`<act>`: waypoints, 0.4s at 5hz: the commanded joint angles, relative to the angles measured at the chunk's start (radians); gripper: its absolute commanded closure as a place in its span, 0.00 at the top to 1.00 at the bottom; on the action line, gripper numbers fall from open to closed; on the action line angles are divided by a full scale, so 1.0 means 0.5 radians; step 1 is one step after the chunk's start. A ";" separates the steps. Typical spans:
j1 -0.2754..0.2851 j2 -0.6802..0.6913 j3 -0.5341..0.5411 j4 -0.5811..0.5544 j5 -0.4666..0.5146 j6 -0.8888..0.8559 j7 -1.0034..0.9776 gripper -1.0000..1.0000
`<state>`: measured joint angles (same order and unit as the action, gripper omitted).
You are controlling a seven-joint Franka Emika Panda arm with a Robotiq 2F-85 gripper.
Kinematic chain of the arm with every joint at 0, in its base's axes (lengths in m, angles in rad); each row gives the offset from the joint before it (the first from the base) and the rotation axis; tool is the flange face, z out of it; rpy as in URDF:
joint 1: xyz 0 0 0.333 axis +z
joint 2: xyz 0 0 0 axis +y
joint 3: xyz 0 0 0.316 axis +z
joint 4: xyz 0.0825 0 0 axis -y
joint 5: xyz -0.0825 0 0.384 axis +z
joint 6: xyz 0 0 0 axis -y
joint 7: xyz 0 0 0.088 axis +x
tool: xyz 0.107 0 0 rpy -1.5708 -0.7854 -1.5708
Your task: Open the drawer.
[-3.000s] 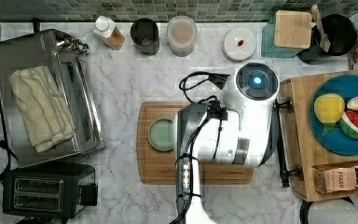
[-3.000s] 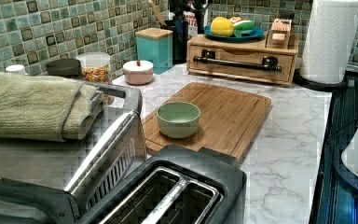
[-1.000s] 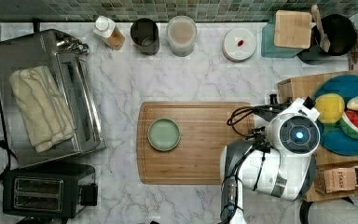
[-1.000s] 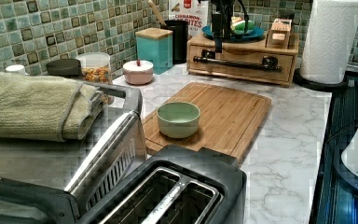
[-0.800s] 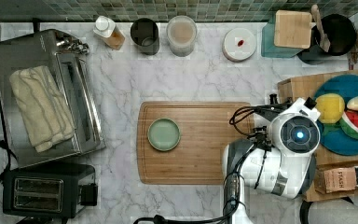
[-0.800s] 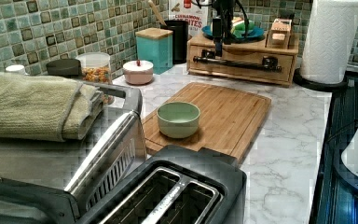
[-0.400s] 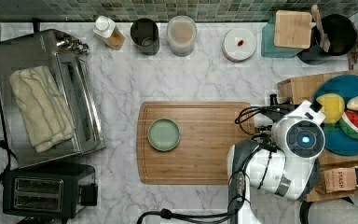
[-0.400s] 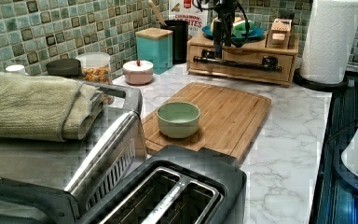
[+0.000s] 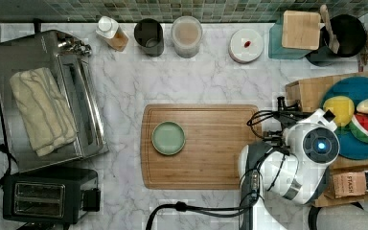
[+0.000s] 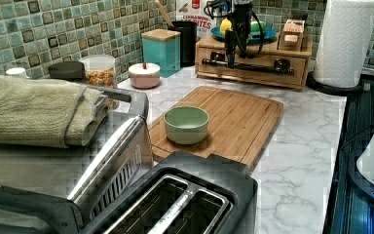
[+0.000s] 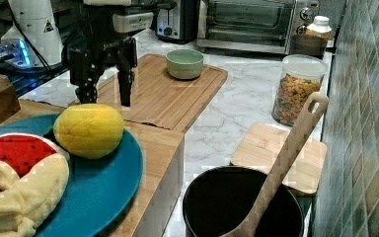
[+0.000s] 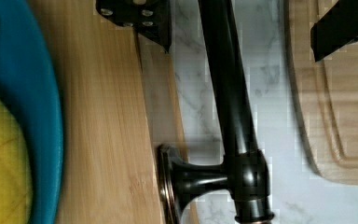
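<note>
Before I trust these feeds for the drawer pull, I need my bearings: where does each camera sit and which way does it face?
Top view: overhead, straight down on the counter; arm body over the drawer.
Left view: low by the toaster, facing the drawer; gripper above the handle.
Right view: raised behind the drawer box, looking over the blue plate, facing the toaster; gripper open.
Wrist view: down onto the handle.
Top, left and right views share the green bowl.
</note>
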<state>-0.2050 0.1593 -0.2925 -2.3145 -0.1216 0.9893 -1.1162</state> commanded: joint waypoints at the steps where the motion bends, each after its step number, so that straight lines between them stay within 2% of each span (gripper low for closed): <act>1: 0.023 0.085 -0.038 -0.190 -0.047 0.327 0.201 1.00; 2: 0.033 0.073 -0.017 -0.232 -0.041 0.376 0.159 1.00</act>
<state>-0.2035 0.1858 -0.2966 -2.3945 -0.1357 1.1279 -1.0898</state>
